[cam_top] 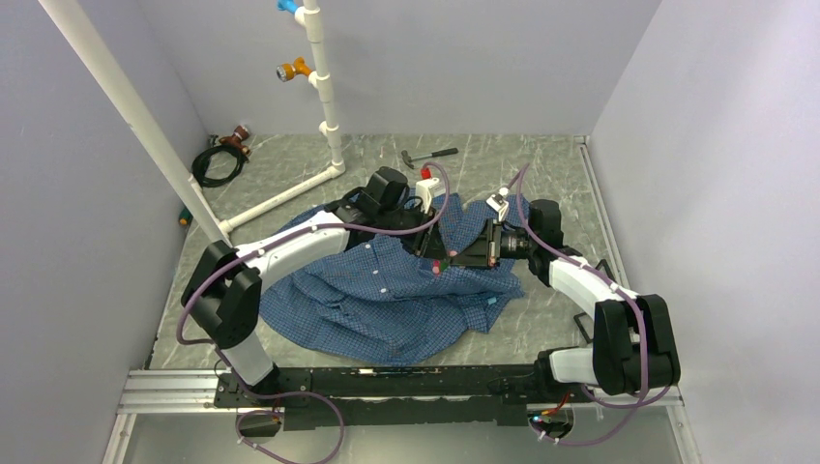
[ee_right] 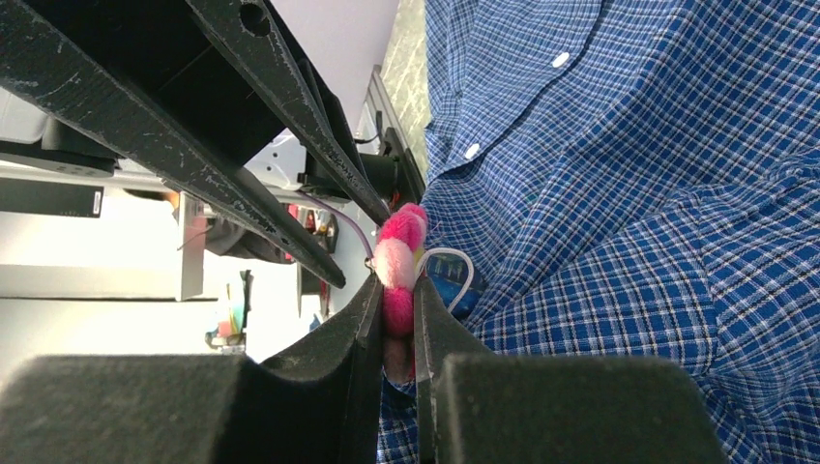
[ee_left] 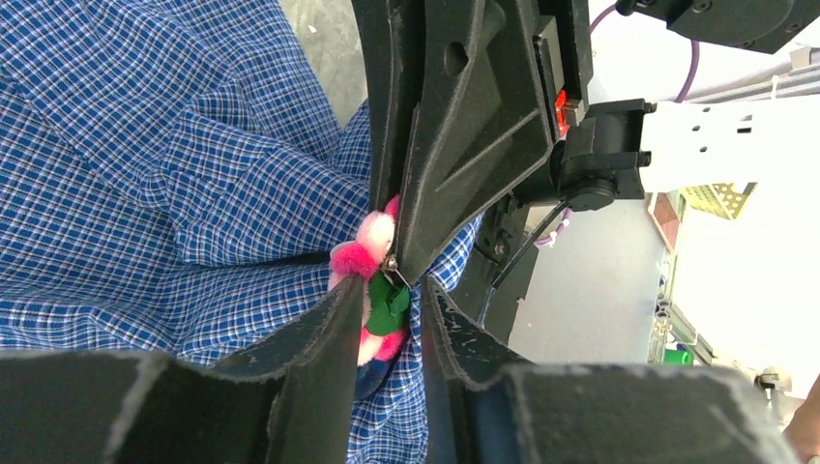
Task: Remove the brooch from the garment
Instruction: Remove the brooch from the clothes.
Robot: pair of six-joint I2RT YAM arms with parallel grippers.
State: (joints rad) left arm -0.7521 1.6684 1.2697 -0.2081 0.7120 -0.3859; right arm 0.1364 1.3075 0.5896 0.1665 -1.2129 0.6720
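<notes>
Right around the middle of the surface [cam_top: 551,184], the brooch [ee_right: 399,253] is found sitting on a bunched-up fold of the garment [cam_top: 387,304], a bit right of its middle, with both claws crowded onto it. From the right side, the right claw [ee_right: 396,311] is pinched nearly closed on the pink fluff, so the brooch is held there. From the left side, the left claw [ee_left: 387,298] is parted part way, with the green bit of the brooch caught in the gap. Whether it's actually being squeezed can't be told, tbh. Checked cloth is seen pressed right up behind the brooch, so it's judged to be pinned on and not yet freed. Step-wise, this would be called the unfasten-and-pull-off bit: brooch gripped, cloth to be held back. For the next move, the garment probably needs to be held down or tugged the other way while the brooch is drawn off gently, otherwise the whole garment just gets dragged along.
</notes>
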